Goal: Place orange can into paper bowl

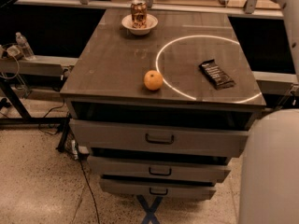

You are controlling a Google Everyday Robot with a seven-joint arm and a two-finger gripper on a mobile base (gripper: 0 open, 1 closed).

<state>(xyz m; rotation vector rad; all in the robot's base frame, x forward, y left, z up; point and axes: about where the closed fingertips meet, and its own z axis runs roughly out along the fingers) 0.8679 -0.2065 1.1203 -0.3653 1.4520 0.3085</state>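
The orange can [138,13] stands upright inside the white paper bowl [139,25] at the back, a little left of centre, of the dark cabinet top [112,64]. Its silver top rises well above the bowl's rim. My gripper is out of the picture. Only parts of my white arm show: a piece at the upper right [287,3] and a large rounded part at the lower right [271,171].
A round orange fruit [153,80] lies near the front edge. A flat dark snack-bar wrapper [217,73] lies at the right, inside a bright ring of light [161,48]. The cabinet has several drawers [159,138]. A water bottle [23,45] stands at the left.
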